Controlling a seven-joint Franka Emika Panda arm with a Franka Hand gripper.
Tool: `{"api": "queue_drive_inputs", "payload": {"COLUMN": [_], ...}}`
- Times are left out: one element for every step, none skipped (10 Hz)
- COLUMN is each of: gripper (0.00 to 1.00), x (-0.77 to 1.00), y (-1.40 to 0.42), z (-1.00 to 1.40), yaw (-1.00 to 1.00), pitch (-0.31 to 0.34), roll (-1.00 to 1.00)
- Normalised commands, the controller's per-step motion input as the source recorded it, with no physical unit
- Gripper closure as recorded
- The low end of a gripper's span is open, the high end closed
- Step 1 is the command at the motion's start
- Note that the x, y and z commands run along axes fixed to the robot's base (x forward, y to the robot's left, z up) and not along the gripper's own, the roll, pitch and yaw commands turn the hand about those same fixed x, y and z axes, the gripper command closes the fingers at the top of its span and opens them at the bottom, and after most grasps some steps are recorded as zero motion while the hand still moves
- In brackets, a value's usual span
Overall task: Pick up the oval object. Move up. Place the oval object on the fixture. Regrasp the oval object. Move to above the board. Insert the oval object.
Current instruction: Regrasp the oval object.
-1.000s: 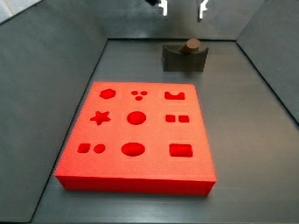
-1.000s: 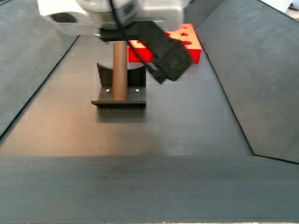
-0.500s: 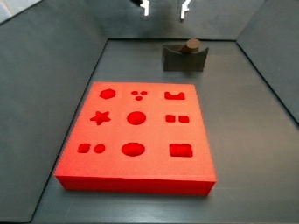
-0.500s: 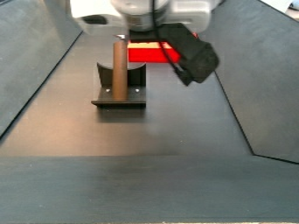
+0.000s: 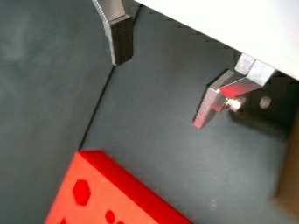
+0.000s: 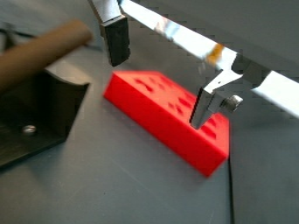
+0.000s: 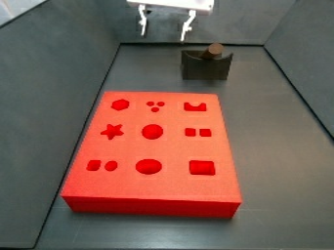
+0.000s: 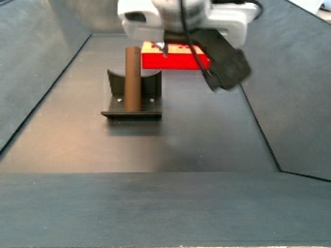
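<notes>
Side views show us the oval object (image 8: 131, 74), a brown round-ended stick leaning in the notch of the dark fixture (image 8: 132, 103), near the far edge of the desk. We see the gripper (image 7: 167, 23) raised above the far edge, beside the fixture and apart from the stick. Its silver fingers (image 6: 115, 37) are spread wide with nothing between them in both wrist views. We find the red board (image 7: 154, 150) lying flat at one side of the dark grey desk (image 7: 280, 146), enclosed by grey walls.

Side views opposed, wrist views near claw (image 6: 162, 68)
</notes>
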Motion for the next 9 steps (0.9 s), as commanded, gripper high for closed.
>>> {"api": "queue_drive_inputs", "payload": {"gripper": [0.00,0.00,0.00,0.00,0.00,0.00,0.00,0.00,0.00], "x": [-0.06,-0.05,-0.04,-0.04,-0.03,-0.03,-0.04,-0.04,-0.04], "y": [-0.61,-0.33,-0.12,-0.05,-0.04,-0.04,-0.02,-0.01,-0.02], "z": [-0.13,-0.06,-0.03,-0.01,-0.01,-0.01,0.00,0.00,-0.01], "yaw": [-0.94,-0.95,-0.95,-0.95,-0.96,-0.96,-0.96,-0.97,-0.97], "pitch": [-0.124,-0.152,-0.174,-0.188,-0.219,-0.229,-0.247,-0.256,-0.263], "roll": [1.00,1.00,1.00,1.00,1.00,1.00,1.00,1.00,1.00]}}
